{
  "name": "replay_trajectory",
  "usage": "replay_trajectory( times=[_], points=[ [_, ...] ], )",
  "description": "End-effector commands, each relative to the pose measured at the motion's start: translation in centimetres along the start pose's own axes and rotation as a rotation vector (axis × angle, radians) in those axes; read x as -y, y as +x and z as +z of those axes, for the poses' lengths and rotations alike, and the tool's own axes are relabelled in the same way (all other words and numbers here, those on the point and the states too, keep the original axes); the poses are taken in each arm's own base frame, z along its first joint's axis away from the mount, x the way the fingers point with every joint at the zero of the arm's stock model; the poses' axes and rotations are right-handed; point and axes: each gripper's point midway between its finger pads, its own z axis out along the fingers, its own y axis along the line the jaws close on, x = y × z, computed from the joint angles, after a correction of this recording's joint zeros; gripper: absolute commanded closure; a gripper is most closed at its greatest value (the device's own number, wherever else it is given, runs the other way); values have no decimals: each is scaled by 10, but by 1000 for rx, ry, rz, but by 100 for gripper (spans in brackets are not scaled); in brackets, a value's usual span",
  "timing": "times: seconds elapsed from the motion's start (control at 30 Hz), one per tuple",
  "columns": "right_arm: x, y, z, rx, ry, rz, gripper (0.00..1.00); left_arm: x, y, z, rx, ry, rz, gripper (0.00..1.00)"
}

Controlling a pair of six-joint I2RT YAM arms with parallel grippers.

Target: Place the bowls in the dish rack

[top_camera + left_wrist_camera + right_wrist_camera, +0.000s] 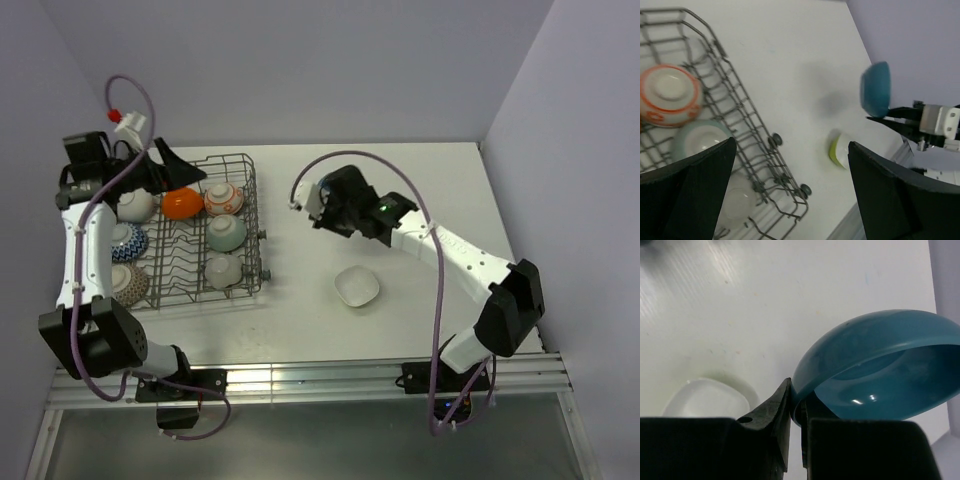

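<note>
Mid-carry, I judge: the right claw (796,400) pinches the rim of a glossy teal ceramic bowl (880,365) above the white desk (420,180), apart from the grey wire dish rack (254,205), where the left claw (791,144) gapes empty; next, leftward to the left claw.

The white table (300,325) bears the wire dish rack (178,268) at left and a white bowl (357,287) mid-table.

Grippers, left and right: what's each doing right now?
Left gripper: jaws open, holding nothing.
Right gripper: jaws shut on the rim of the teal bowl.
</note>
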Motion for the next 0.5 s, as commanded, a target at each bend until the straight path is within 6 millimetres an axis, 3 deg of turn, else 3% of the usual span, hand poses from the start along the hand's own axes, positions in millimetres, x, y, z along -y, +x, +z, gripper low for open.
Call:
replay_trajectory(
  times=[0.0,0.07,0.1,0.23,0.27,0.37,0.47],
  points=[
    [-9,-49,10,153,80,-79,100,46,37,21,-77,102,77,1],
    [-23,-62,11,208,57,-103,100,62,49,30,-86,147,78,1],
    [-38,-71,9,249,17,-123,100,60,65,33,-113,155,-1,1],
    [-59,-97,-2,384,-49,-151,100,78,93,42,-175,219,-61,1],
    [-65,-95,2,368,-84,-149,100,84,102,47,-194,241,-62,1],
    [-80,-107,-2,412,-180,-161,100,106,117,53,-233,283,-82,1],
    [-90,-114,-3,425,-231,-169,100,119,119,57,-240,287,-90,0]
  ],
)
